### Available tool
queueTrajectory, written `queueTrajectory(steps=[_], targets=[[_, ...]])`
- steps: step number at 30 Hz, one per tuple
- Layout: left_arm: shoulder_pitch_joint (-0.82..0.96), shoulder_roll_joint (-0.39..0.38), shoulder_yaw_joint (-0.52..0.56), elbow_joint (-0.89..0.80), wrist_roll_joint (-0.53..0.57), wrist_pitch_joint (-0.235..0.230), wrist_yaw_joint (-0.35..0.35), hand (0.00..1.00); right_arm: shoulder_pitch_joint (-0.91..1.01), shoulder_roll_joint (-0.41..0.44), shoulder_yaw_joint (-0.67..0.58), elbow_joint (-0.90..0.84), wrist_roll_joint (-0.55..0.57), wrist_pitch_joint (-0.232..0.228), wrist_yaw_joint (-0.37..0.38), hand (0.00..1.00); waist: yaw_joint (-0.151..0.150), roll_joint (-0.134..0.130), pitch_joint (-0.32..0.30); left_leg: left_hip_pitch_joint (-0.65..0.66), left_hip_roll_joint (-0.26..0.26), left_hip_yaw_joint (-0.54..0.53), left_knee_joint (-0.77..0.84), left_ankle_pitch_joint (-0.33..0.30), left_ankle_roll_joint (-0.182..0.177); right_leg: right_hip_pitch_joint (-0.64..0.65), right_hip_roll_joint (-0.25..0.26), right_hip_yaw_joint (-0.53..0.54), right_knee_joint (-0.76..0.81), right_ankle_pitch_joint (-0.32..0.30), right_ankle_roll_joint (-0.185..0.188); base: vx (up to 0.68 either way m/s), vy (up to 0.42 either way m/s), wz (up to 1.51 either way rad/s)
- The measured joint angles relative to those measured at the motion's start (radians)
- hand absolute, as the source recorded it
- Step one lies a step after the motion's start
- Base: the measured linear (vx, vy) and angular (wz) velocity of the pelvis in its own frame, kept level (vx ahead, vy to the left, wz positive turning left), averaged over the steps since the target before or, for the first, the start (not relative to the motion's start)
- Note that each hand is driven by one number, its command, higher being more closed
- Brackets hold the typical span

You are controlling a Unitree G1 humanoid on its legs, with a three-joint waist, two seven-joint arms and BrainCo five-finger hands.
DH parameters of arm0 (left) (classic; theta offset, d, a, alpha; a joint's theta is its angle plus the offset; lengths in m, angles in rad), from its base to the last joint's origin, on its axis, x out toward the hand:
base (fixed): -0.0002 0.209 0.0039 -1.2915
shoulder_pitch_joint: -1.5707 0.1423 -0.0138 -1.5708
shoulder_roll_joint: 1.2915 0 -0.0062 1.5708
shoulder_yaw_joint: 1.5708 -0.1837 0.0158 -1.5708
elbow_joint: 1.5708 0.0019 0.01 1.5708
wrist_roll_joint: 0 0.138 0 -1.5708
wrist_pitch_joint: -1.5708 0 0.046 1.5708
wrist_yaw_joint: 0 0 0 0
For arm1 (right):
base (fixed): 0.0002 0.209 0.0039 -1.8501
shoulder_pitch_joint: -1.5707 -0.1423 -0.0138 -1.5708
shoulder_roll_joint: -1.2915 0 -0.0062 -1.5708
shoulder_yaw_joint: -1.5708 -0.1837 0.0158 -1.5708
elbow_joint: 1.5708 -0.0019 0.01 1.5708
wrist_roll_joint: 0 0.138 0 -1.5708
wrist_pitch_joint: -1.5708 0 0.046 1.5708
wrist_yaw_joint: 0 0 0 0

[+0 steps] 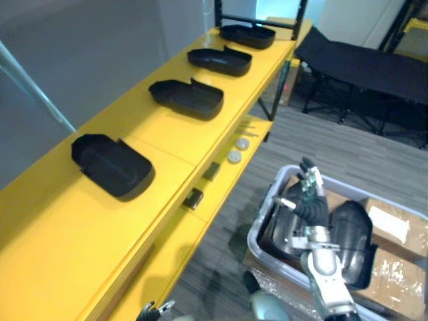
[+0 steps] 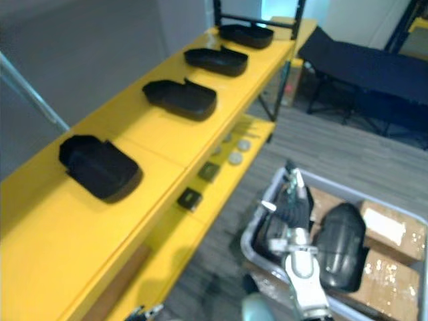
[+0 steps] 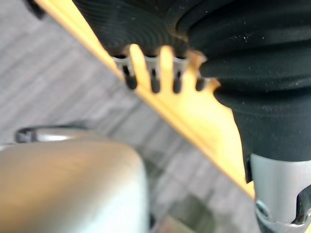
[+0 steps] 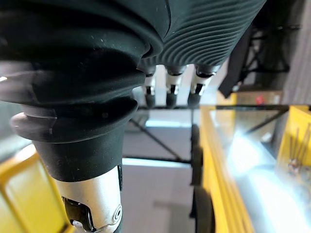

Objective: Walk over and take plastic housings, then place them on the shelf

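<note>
Hanging low at the near end of the shelf (image 1: 60,241), the left robot hand (image 3: 155,82) holds nothing. Its fingers are relaxed and loosely spread in front of the shelf's yellow edge. It is judged idle, kept clear of the pick.

Four black housings lie in one row along the shelf top, hollow side up:
- near housing (image 1: 114,166)
- second housing (image 1: 187,98)
- third housing (image 1: 221,60)
- far housing (image 1: 249,35)

They are well apart from one another, which suggests one station per part. The bare yellow stretch at the shelf's near end is judged the next free station.

Right of the shelf stands the grey bin (image 1: 259,221), the supply point. Two parts lie in it side by side, domed side up: the bin housing (image 1: 284,231) on the shelf side and the spare housing (image 1: 351,234) on the side away from the shelf. The boxes (image 1: 394,234) lie farther from the shelf than both.

The right robot hand (image 1: 306,200) is over the bin with its fingers straight and spread wide, closed on nothing. The bin housing lies directly beneath it; contact cannot be told. The wide posture fits an approach. The fingers must curl round the part's edge before any lift.
</note>
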Motion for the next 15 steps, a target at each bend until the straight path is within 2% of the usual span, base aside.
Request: queueTrajectory(steps=[1,3,4,5,6,8,9,10,11,12,13,14,15], targets=[[0.001,0.002,0.001,-0.026,0.006,0.001,0.0,0.0,0.016,0.024,0.0,0.002,0.0,-0.001,-0.012,0.0,0.003,-0.014,0.03,0.03,0.0,0.02,0.002,-0.038,-0.018,-0.002,0.006,-0.013,0.038,-0.001,-0.002,-0.33,0.056,-0.46],[0.003,0.013,0.007,-0.053,0.016,0.005,0.013,0.0,0.066,0.046,0.004,-0.015,0.0,-0.002,-0.007,0.0,0.024,-0.039,0.051,0.036,-0.014,0.083,0.011,-0.093,-0.003,-0.023,-0.019,-0.096,0.04,0.02,-0.02,-0.43,0.032,-0.7],[0.003,0.014,0.008,-0.066,0.021,0.012,0.037,0.0,0.081,0.047,0.007,-0.021,0.0,-0.003,-0.001,0.0,0.036,-0.045,0.054,0.023,-0.015,0.105,0.006,-0.107,0.012,-0.032,-0.029,-0.12,-0.009,0.063,-0.061,-0.45,-0.016,-1.02],[0.0,0.026,0.013,-0.067,0.038,0.017,0.074,0.0,0.101,0.048,0.016,-0.021,-0.001,-0.003,0.01,0.0,0.046,-0.052,0.072,-0.006,-0.016,0.153,0.004,-0.103,0.025,-0.049,-0.051,-0.191,-0.021,0.07,-0.11,-0.37,-0.018,-0.98],[-0.002,0.03,0.013,-0.058,0.037,0.026,0.084,0.0,0.114,0.048,0.017,-0.021,-0.001,-0.003,0.012,0.0,0.046,-0.056,0.073,-0.018,-0.013,0.169,0.003,-0.092,0.033,-0.057,-0.053,-0.224,0.022,0.055,-0.117,-0.38,-0.012,-0.9],[-0.004,0.038,0.006,-0.009,0.037,0.06,0.099,0.0,0.134,0.053,0.017,-0.023,0.0,-0.004,0.012,0.0,0.047,-0.066,0.072,-0.052,0.01,0.212,-0.036,-0.032,0.032,-0.052,-0.07,-0.312,0.167,-0.062,-0.11,-0.34,0.006,-0.63],[-0.004,0.042,0.006,0.001,0.037,0.064,0.099,0.0,0.133,0.057,0.017,-0.023,0.0,-0.004,0.012,0.0,0.051,-0.074,0.07,-0.058,0.012,0.224,-0.057,-0.01,0.034,-0.047,-0.085,-0.327,0.194,-0.086,-0.11,-0.23,-0.023,-0.64],[0.0,0.044,0.014,0.012,0.037,0.079,0.097,0.0,0.126,0.066,0.021,-0.023,0.002,-0.003,0.009,0.0,0.055,-0.089,0.067,-0.065,0.018,0.251,-0.096,0.03,0.028,-0.031,-0.124,-0.352,0.243,-0.13,-0.119,-0.19,-0.079,-0.73],[0.003,0.039,0.036,0.017,0.038,0.08,0.096,0.0,0.116,0.067,0.028,-0.019,0.009,-0.002,0.008,0.0,0.06,-0.094,0.068,-0.076,0.041,0.279,-0.118,0.059,0.019,-0.01,-0.167,-0.383,0.292,-0.149,-0.144,-0.17,-0.119,-0.79],[0.006,0.038,0.042,0.019,0.037,0.08,0.097,0.0,0.109,0.067,0.034,-0.016,0.02,-0.002,0.008,0.0,0.069,-0.093,0.068,-0.082,0.059,0.297,-0.119,0.067,0.011,0.0,-0.185,-0.392,0.312,-0.152,-0.148,-0.16,-0.196,-1.0],[0.011,0.04,0.053,0.022,0.034,0.078,0.101,0.0,0.092,0.068,0.052,0.002,0.029,-0.002,0.004,0.0,0.086,-0.096,0.067,-0.094,0.098,0.331,-0.114,0.077,-0.007,0.021,-0.231,-0.412,0.339,-0.149,-0.151,-0.11,-0.206,-0.9],[0.013,0.043,0.059,0.023,0.034,0.078,0.101,0.0,0.081,0.069,0.06,0.015,0.031,-0.003,0.004,0.0,0.095,-0.099,0.066,-0.098,0.116,0.345,-0.11,0.082,-0.015,0.034,-0.255,-0.414,0.344,-0.138,-0.153,-0.13,-0.293,-1.04],[0.014,0.044,0.084,0.024,0.032,0.078,0.102,0.0,0.076,0.07,0.072,0.027,0.031,-0.003,0.0,0.0,0.103,-0.115,0.058,-0.115,0.137,0.359,-0.098,0.089,-0.028,0.06,-0.304,-0.414,0.329,-0.003,-0.197,-0.13,-0.324,-0.84]])
